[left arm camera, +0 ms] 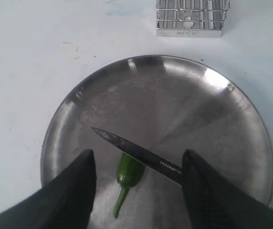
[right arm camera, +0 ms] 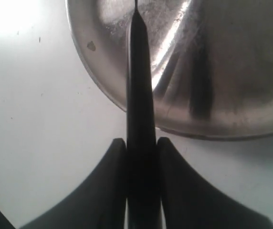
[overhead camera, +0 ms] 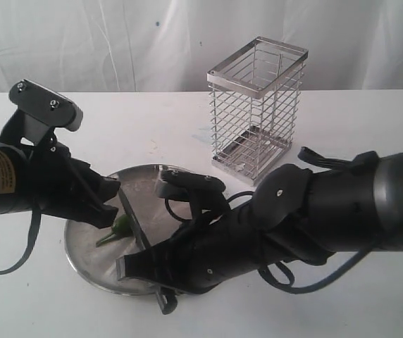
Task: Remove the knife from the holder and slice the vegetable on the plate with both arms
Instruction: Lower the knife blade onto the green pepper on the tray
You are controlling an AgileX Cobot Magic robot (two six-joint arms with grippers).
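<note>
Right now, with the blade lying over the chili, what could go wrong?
The left claw stands open above the green chili, not gripping it, so the chili might roll when the knife, clamped in the right claw, presses down. The blade also runs close to one left finger and could strike it.

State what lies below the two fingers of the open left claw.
The vegetable, lying on the plate, with the blade of the knife crossing its end away from the stem. The left wrist view shows this.
</note>
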